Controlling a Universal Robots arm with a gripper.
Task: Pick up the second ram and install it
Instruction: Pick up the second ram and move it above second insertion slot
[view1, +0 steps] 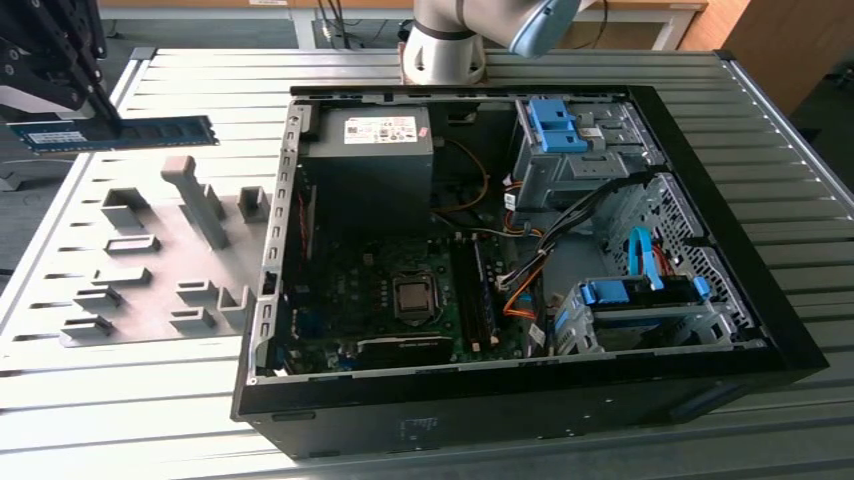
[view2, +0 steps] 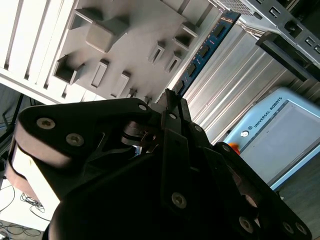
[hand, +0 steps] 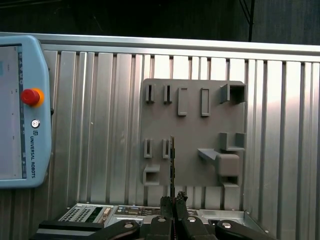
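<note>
The second ram (view1: 114, 133), a thin blue-green stick with black chips, hangs level in the air at the exterior view's far left, above the grey fixture plate (view1: 147, 270). My gripper (view1: 100, 118) is shut on it from above, near its middle. The second wrist view shows the ram (view2: 205, 50) reaching out past the black fingers (view2: 172, 97). It appears edge-on as the ram (hand: 172, 165) in the first wrist view, pinched by the gripper (hand: 173, 201). The long black memory slots (view1: 474, 290) lie on the motherboard inside the open PC case (view1: 467, 420), well to the exterior view's right of the ram.
The fixture plate carries several grey blocks and one tall post (view1: 187, 190) just below the ram. A teach pendant (hand: 20, 110) lies on the slatted metal table (view1: 80, 400). Drive cages with blue clips (view1: 554, 125) and loose cables (view1: 534, 270) crowd the case's right half.
</note>
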